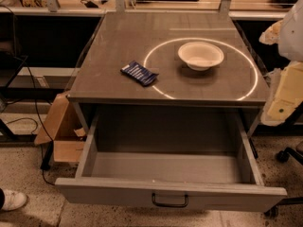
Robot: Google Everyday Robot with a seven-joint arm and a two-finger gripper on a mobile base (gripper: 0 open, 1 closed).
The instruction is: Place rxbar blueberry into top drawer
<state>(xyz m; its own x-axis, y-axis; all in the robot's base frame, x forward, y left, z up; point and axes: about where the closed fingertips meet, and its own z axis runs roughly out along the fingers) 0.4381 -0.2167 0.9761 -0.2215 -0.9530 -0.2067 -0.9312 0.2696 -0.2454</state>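
The rxbar blueberry [139,73], a small dark blue bar with white stripes, lies flat on the grey tabletop [118,37], left of centre and near the front edge. The top drawer [165,167] is pulled wide open below the tabletop. Its inside is bare, and its front panel carries a dark pull handle [170,201]. My gripper [280,109] hangs at the far right edge of the camera view as a pale cream shape below a white arm part [294,30]. It is beside the table's right front corner, well away from the bar and holding nothing that I can see.
A white bowl [200,55] stands on the tabletop right of the bar, inside a bright ring of light. A cardboard box [61,126] leans at the table's left leg. Cables run along the floor at left, and a chair caster [283,155] is at right.
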